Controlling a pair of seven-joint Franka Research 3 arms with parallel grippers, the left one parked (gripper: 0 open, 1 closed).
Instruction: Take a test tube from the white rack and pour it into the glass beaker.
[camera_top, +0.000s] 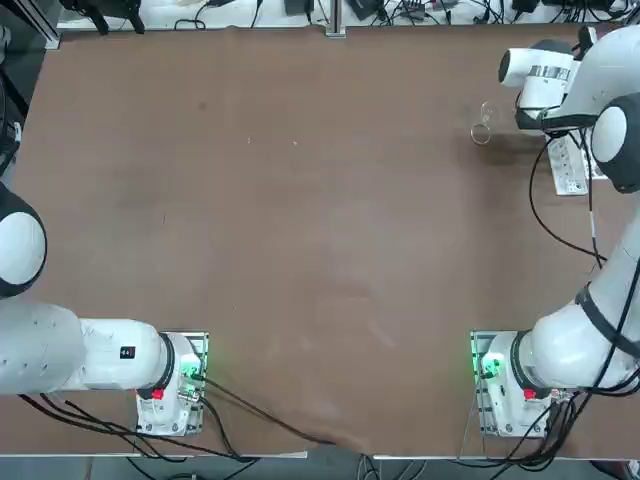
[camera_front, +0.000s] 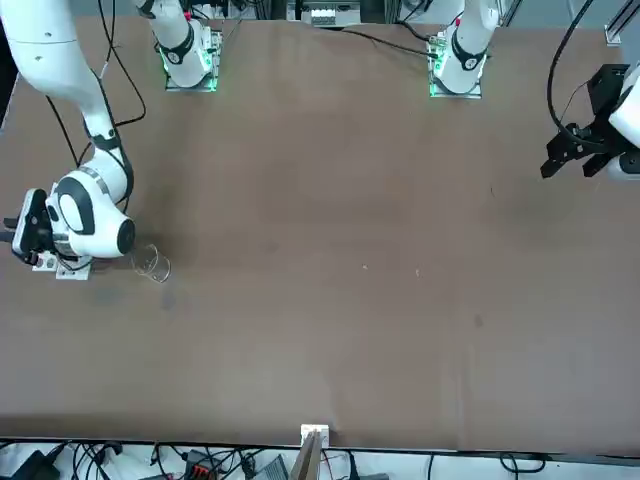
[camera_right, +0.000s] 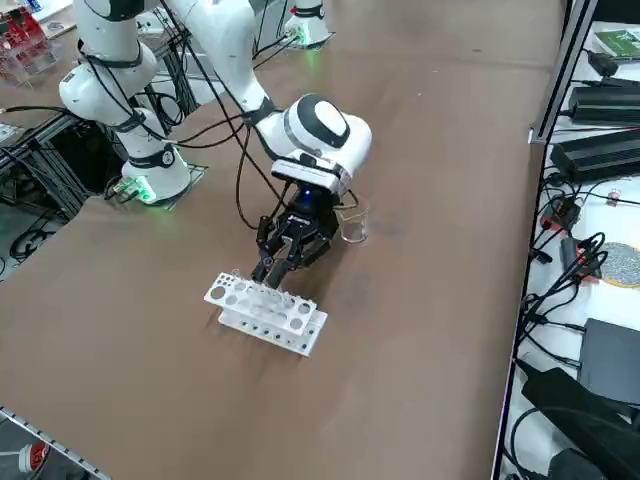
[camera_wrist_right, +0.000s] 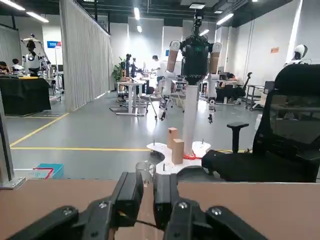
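Observation:
The white rack (camera_right: 266, 306) lies on the brown table near its right edge; it also shows in the top view (camera_top: 570, 166). My right gripper (camera_right: 273, 264) points almost level just over the rack's far end. In the wrist view its fingers (camera_wrist_right: 127, 192) stand shut on a clear test tube (camera_wrist_right: 145, 171), whose rim rises between the tips. I cannot tell whether the tube's lower end still sits in a hole. The glass beaker (camera_right: 352, 225) stands upright on the table a short way behind the gripper, toward the table's middle (camera_top: 484, 128), (camera_front: 155, 265).
The table's far edge runs well away from the rack, with cables and power supplies (camera_right: 600, 150) on a bench past it. My arm's own cable (camera_right: 240, 175) loops above the table near the gripper. The arm bases (camera_top: 505, 385) sit at the near edge.

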